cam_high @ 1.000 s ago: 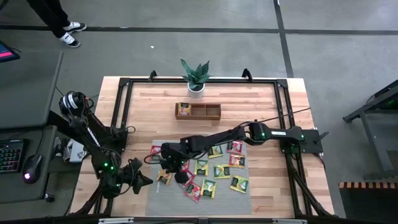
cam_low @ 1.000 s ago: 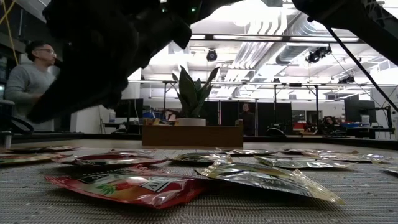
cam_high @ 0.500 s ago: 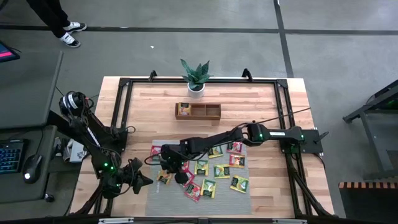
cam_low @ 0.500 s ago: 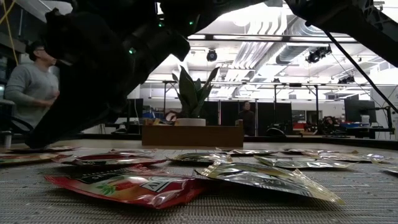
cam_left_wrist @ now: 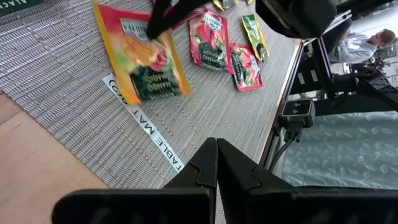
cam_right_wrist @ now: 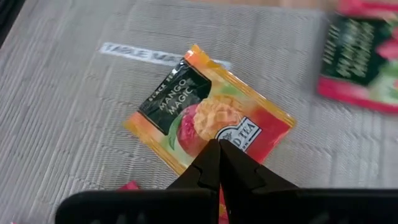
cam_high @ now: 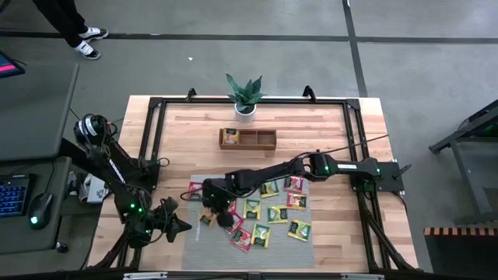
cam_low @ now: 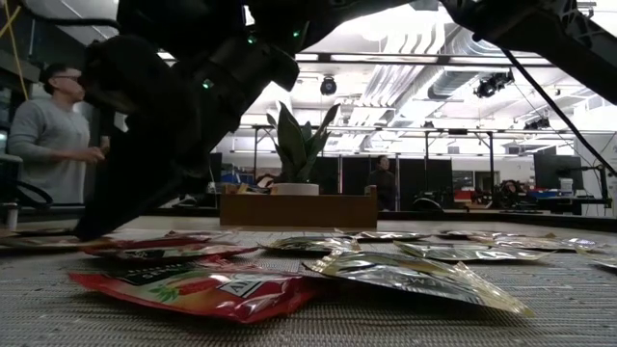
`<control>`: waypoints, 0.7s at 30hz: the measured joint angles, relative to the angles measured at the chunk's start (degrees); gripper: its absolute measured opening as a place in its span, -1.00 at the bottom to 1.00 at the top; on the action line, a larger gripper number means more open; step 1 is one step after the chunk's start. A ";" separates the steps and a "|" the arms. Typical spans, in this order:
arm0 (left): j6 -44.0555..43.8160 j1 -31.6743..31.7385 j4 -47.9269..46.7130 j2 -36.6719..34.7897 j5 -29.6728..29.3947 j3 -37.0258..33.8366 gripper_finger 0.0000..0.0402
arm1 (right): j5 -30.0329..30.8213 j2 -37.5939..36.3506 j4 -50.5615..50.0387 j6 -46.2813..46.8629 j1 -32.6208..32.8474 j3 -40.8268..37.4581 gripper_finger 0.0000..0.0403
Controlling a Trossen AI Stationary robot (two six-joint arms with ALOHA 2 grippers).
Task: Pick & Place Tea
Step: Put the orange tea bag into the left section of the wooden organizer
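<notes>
Several red, yellow and green tea sachets (cam_high: 268, 214) lie flat on the grey mat (cam_high: 210, 241). An orange mango sachet (cam_right_wrist: 199, 115) lies near the mat's left edge (cam_left_wrist: 146, 62). My right gripper (cam_right_wrist: 219, 148) is shut, and its tips stand low over that sachet's label (cam_high: 208, 213). My left gripper (cam_left_wrist: 216, 144), also shut and holding nothing, waits off the mat's left near corner (cam_high: 185, 226). One sachet (cam_high: 229, 138) sits in the left compartment of the wooden tray (cam_high: 264, 146). My right gripper comes slanting down from the table's right side, its shut fingertips (cam_left_wrist: 152, 25) at the middle of the mango sachet's face (cam_right_wrist: 233, 134). The sachet lies flat on the mat. Whether the tips touch it, I cannot tell.
A potted plant (cam_high: 245, 93) stands behind the tray at the far edge. A black frame (cam_high: 156, 140) runs around the table top. A person (cam_low: 39, 125) stands beyond the table on the left of the low view.
My right gripper has sunk toward the mat and the mango sachet, tipping steeper and rolling a little, and has stayed shut. The mango sachet has shifted a little toward the far side; the other sachets have not moved.
</notes>
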 joint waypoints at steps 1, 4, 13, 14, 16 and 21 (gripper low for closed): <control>-0.09 0.00 0.02 0.00 -0.38 0.00 -1.00 | 0.34 -0.03 -0.26 1.15 -0.11 0.00 -1.00; -0.25 0.00 0.01 0.00 -2.40 0.00 -1.00 | 3.30 -0.07 -0.73 4.52 -0.13 0.00 -1.00; -1.49 0.00 0.02 0.00 -11.29 0.00 -1.00 | 8.75 -0.09 -2.01 16.23 -1.05 0.02 -1.00; -1.47 0.08 0.02 0.00 -12.03 0.00 -1.00 | 9.35 -0.09 -2.50 17.37 -1.18 0.04 -1.00; -1.46 1.26 0.04 0.00 -12.62 0.00 -1.00 | 10.32 -0.11 -3.86 19.57 -1.55 0.04 -1.00; 0.66 6.12 0.04 0.02 -9.30 -0.02 -1.00 | 11.51 -0.13 -5.08 22.07 -1.88 0.00 -1.00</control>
